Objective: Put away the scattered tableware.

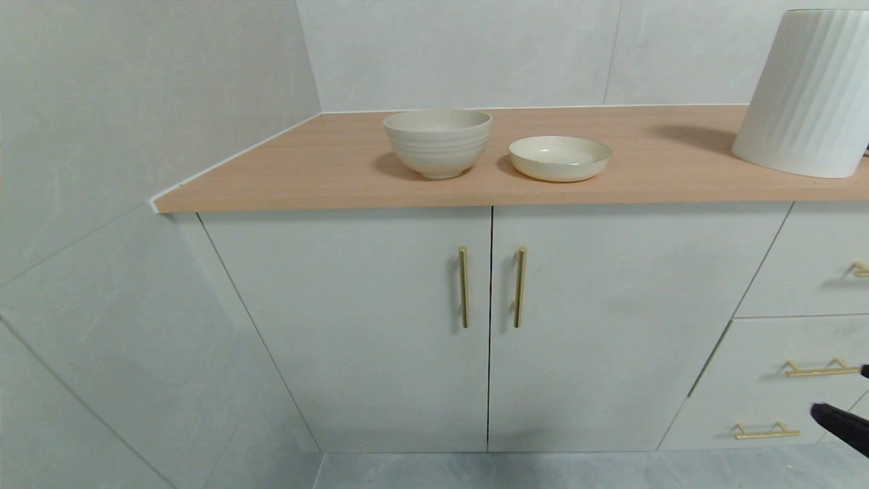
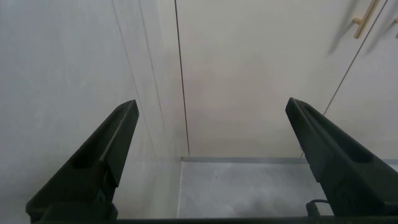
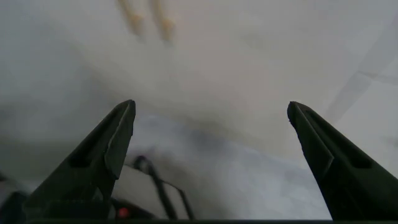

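while the bowl [image 1: 438,142] and shallow dish [image 1: 560,157] sit on the counter [image 1: 285,173] above the shut cabinet doors [image 1: 353,326], left gripper [image 2: 210,104] and right gripper [image 3: 210,105] hang low before those doors, both spread and empty. the task looks barely begun; likely next, pull a door handle [image 1: 463,287].

Bright, soft light from right of bowl [image 1: 438,142], w/ faint shadow on countertop [image 1: 326,170] at its left; handles [image 3: 165,26] blurred in right wrist view; straight lines bow far from bowl, esp. at edges.
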Controlling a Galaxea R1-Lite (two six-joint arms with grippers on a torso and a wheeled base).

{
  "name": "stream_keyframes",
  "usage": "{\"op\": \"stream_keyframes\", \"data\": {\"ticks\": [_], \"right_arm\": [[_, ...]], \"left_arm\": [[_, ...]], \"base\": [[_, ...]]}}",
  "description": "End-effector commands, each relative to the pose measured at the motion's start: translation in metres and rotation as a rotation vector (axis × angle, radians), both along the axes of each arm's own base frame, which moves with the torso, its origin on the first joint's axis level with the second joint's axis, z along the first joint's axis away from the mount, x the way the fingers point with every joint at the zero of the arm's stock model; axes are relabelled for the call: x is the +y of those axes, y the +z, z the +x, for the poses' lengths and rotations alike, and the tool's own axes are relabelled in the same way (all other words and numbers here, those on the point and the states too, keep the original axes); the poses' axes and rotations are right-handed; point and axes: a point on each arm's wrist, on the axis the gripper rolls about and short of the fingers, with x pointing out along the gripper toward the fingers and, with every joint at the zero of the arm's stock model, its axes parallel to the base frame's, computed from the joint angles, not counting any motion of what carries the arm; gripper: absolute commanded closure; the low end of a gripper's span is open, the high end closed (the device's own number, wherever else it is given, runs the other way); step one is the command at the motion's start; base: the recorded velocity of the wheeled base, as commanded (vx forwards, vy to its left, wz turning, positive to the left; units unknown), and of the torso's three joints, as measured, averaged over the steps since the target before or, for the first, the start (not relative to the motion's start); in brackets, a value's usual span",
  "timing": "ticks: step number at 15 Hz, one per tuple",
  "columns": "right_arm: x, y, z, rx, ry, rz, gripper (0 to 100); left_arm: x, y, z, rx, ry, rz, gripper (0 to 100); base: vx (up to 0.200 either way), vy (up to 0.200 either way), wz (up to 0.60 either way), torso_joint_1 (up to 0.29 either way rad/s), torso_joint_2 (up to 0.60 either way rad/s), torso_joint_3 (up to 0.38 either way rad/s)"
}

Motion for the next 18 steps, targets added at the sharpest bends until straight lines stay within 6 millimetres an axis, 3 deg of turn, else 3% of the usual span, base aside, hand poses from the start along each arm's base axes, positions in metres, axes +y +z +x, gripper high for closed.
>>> {"op": "stream_keyframes", "data": {"ticks": [1,3,7,10,11,13,18], "right_arm": [[0.058,0.007,0.083,0.091,0.236,0.018,0],[0.088,0.01,0.11,0.053,0.309,0.042,0],[0.12,0.002,0.159,0.041,0.329,0.047,0],[0.13,0.0,0.163,0.048,0.35,0.045,0],[0.144,-0.003,0.171,0.057,0.374,0.042,0],[0.15,-0.006,0.18,0.086,0.367,0.066,0],[0.156,-0.013,0.19,0.145,0.339,0.121,0]], "left_arm": [[0.0,0.0,0.0,0.0,0.001,0.001,0],[0.0,0.0,0.0,0.0,0.0,0.001,0],[0.0,0.0,0.0,0.0,0.001,-0.001,0],[0.0,0.0,0.0,0.0,0.0,-0.001,0],[0.0,0.0,0.0,0.0,0.0,-0.001,0],[0.0,0.0,0.0,0.0,0.001,-0.001,0],[0.0,0.0,0.0,0.0,0.001,-0.001,0]], "base": [[0.0,0.0,0.0,0.0,0.0,0.0],[0.0,0.0,0.0,0.0,0.0,0.0],[0.0,0.0,0.0,0.0,0.0,0.0],[0.0,0.0,0.0,0.0,0.0,0.0],[0.0,0.0,0.0,0.0,0.0,0.0],[0.0,0.0,0.0,0.0,0.0,0.0],[0.0,0.0,0.0,0.0,0.0,0.0]]}}
